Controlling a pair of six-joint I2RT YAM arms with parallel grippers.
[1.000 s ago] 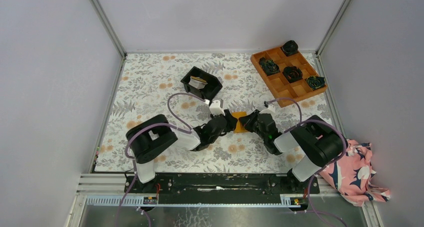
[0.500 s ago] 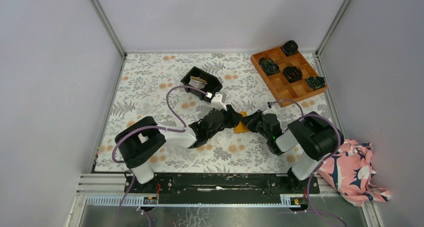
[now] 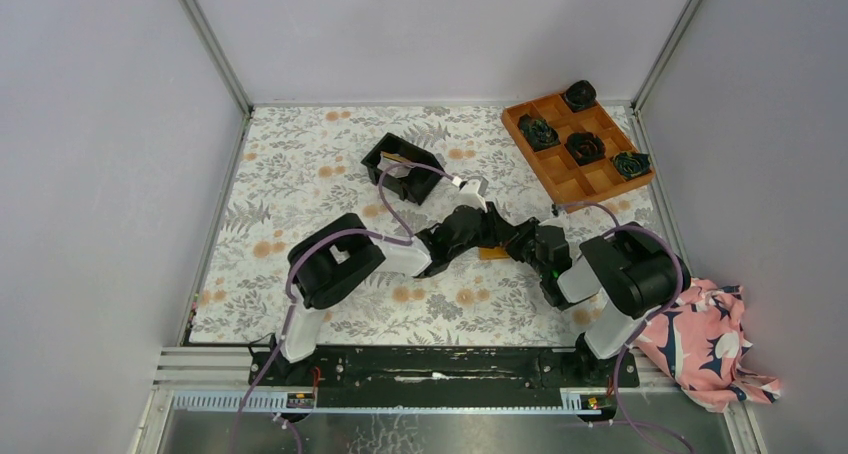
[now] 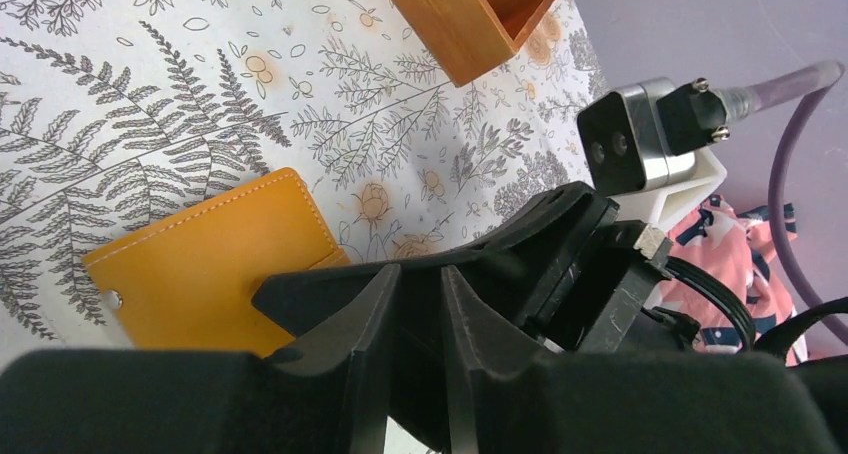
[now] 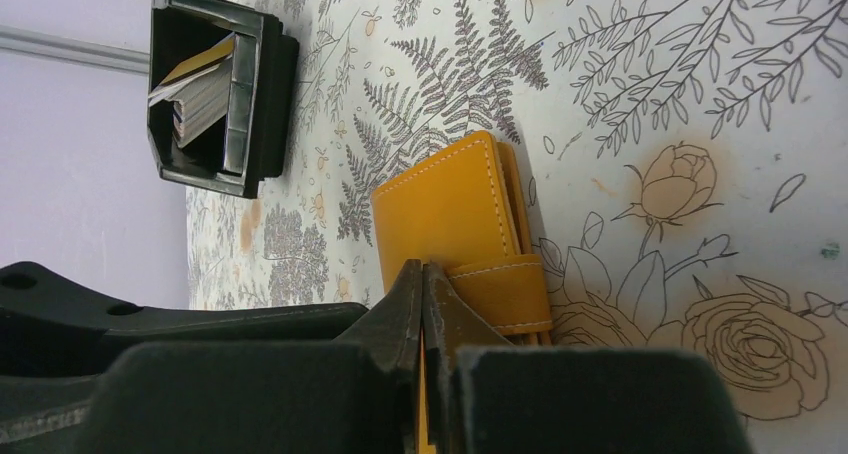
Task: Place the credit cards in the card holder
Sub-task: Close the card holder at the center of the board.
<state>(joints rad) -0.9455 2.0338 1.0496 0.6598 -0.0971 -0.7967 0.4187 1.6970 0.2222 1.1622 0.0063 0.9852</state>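
Tugging could drag the card holder (image 5: 445, 209), mid-table, instead of opening it: right gripper (image 5: 424, 274) pinches its strap, left gripper (image 4: 420, 279) is nearly closed, grip unclear; credit cards (image 5: 200, 92) sit in the far-left black bin (image 5: 265, 84).

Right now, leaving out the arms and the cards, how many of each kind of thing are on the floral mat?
card holder: 1
bin: 1
tray: 1
rosettes: 4
Total: 7
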